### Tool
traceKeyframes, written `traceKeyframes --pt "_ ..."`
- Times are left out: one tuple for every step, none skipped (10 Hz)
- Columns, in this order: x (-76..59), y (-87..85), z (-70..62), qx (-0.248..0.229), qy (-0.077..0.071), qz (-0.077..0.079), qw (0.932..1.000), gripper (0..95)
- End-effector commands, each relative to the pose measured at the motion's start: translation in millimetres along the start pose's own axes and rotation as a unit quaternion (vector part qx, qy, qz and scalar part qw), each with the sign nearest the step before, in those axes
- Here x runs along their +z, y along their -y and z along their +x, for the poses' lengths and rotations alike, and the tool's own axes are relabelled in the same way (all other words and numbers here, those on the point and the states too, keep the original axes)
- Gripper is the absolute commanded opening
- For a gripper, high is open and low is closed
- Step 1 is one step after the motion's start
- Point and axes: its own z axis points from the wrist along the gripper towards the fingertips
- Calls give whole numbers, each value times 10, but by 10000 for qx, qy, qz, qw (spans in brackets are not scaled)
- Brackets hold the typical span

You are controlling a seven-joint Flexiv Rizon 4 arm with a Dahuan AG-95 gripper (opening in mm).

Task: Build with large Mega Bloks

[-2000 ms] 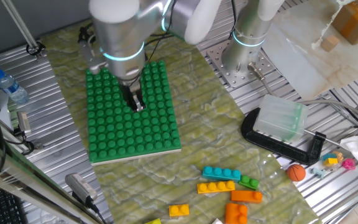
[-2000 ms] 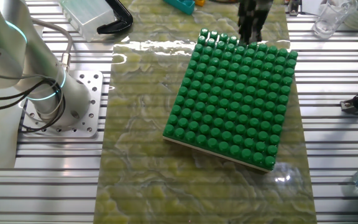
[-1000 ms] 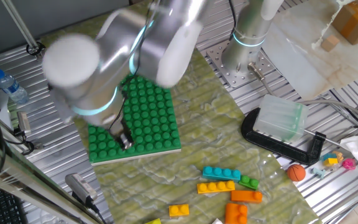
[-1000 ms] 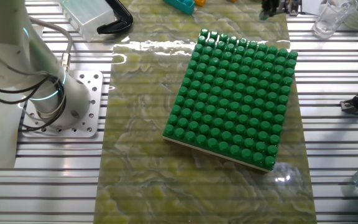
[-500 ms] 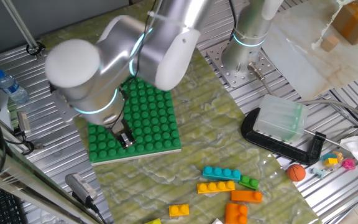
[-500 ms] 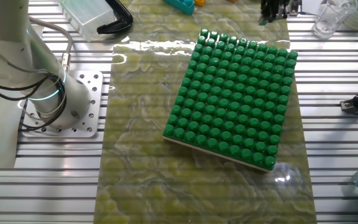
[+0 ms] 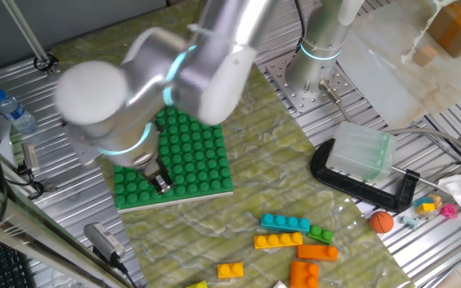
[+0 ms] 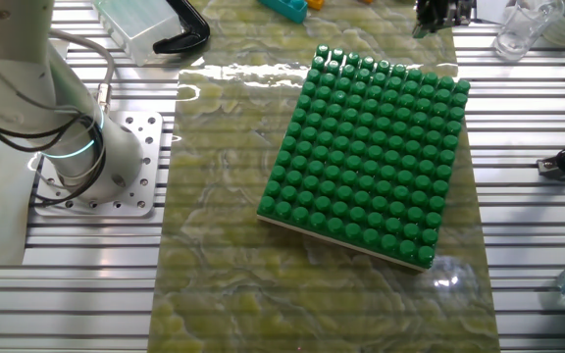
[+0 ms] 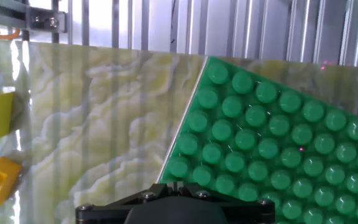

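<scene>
Gripper (image 7: 160, 183) hung over the near corner of the green baseplate (image 7: 194, 152) and carried no brick; its fingers were closed. Loose Mega Bloks lay on the mat toward the table's front edge, well apart from the gripper: cyan brick (image 7: 286, 223), yellow brick (image 7: 278, 240), orange brick (image 7: 317, 252). Their long axes ran roughly parallel. Judged next: travel toward them.
</scene>
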Motion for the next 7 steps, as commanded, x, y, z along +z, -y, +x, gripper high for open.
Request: traceKeyframes --pt "-3 -16 -45 15 232 0 9997 0" --pt "-3 -16 -45 9 259 -4 9997 0" --pt "-2 -15 -45 13 285 -5 9996 0" --pt "-2 -15 -45 1 367 0 9993 0" --pt "-2 -15 -45 2 395 14 9992 0" --pt "-2 -15 -45 -31 356 70 9993 0" --pt "-2 -15 -45 -76 410 96 9991 0"
